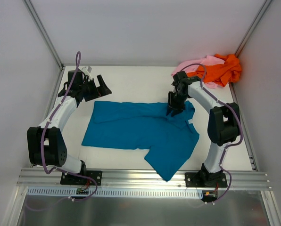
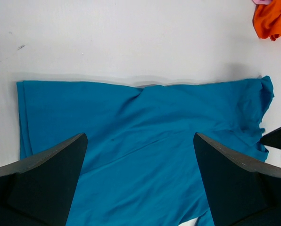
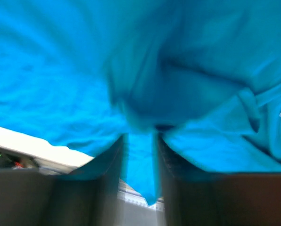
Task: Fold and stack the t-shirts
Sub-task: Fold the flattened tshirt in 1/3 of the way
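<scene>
Teal shirt (image 1: 136, 127): cloth shows between right gripper (image 3: 140, 155) jaws. Gap narrow, view blurry, can't tell if clamped or slack. Left gripper (image 2: 139, 141) jaws wide apart, empty, hanging off shirt's upper left edge. Shirt lies mid-frame on table (image 1: 131, 80), mostly flat, lower right sleeve spread out, far side already folded over imo. Orange shirt (image 1: 224, 69) and pink shirt (image 1: 202, 62) crumpled together in upper right corner, untouched. Nothing stacked, so early days.
</scene>
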Robot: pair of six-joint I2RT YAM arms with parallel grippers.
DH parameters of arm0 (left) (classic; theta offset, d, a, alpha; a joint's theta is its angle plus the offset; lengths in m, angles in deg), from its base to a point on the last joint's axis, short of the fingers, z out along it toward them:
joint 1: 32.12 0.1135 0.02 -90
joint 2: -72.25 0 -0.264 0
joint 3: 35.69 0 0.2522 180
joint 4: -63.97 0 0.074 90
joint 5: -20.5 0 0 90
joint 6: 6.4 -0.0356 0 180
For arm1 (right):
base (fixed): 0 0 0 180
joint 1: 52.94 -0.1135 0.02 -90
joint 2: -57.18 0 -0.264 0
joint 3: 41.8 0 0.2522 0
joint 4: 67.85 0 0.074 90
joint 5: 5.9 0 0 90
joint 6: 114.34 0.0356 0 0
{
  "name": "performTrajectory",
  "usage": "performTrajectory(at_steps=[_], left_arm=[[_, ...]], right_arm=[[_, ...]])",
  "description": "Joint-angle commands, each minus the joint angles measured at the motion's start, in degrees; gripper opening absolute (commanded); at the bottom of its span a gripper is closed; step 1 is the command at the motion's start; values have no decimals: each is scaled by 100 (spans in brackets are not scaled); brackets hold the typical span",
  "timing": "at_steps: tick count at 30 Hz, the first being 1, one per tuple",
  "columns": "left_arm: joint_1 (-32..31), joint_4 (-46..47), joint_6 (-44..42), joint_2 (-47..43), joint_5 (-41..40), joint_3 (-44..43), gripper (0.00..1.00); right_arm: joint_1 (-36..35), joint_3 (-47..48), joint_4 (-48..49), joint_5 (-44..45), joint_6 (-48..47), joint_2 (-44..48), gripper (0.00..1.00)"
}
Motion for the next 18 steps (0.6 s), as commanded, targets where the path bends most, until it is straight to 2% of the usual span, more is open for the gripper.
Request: performTrajectory(at_steps=[1,4,10,13,18], left_arm=[[-22,197,115,-16,167,-57,99],[-22,214,142,11,184,-57,99],[-39,293,221,90,272,-83,99],[-48,285,221,99,263,-136,99],[-57,250,230,99,289,-180,99]], right_arm=[[-156,-110,-559,-112,-168,560,45],[-166,-234,-735,195,-274,798,50],[-148,-15,-920,547,-467,738,52],[-157,354,-886,828,-529,588,52],[-113,1110,-938,1014,-696,-246,51]])
